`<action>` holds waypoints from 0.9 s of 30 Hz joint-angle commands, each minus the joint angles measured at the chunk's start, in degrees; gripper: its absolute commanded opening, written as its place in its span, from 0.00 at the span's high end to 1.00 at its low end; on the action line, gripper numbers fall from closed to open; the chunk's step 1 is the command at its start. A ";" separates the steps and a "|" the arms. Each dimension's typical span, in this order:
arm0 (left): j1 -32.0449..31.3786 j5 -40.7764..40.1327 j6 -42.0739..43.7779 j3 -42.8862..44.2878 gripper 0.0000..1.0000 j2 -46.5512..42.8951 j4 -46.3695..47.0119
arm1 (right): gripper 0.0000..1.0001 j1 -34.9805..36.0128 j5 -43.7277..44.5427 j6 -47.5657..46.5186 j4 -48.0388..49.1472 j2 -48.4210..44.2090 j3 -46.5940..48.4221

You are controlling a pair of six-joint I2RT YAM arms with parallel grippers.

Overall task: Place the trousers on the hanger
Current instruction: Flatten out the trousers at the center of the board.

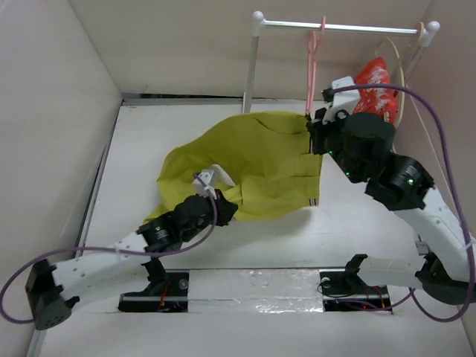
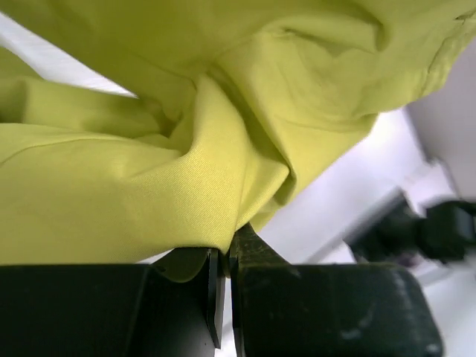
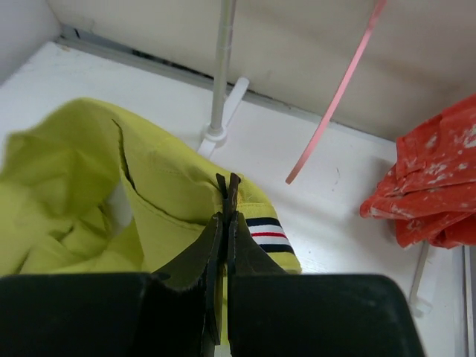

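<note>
The mustard-yellow trousers [image 1: 245,163] hang stretched between my two grippers above the table. My left gripper [image 1: 221,195] is shut on a fold of the trousers [image 2: 186,178] at their near left. My right gripper [image 1: 316,126] is shut on the trousers' waistband edge [image 3: 186,193], next to its striped patch [image 3: 268,234]. The pink hanger [image 1: 313,63] hangs by its hook from the white rail [image 1: 342,28], just above my right gripper; its thin arm shows in the right wrist view [image 3: 335,97].
A red patterned garment [image 1: 375,88] on a pale beige hanger [image 1: 401,63] hangs at the rail's right end. The rail's post [image 1: 251,71] stands at the back. White walls close in the table on the left, back and right.
</note>
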 commanded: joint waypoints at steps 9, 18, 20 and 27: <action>-1.68 18.98 8.18 12.55 0.98 -11.46 -20.50 | 1.00 -22.04 -5.49 4.23 1.99 -3.09 -0.91; -13.18 19.76 4.58 6.03 0.18 12.16 2.03 | 0.61 -49.00 -17.32 11.53 22.21 -7.22 -36.83; -14.85 16.31 4.67 9.64 0.17 14.48 -0.51 | 0.38 -50.16 -21.55 11.72 22.39 -7.04 -37.72; -7.85 -4.77 -4.09 7.19 0.23 4.13 -6.23 | 0.44 -33.07 -22.62 9.36 23.71 -8.80 -36.84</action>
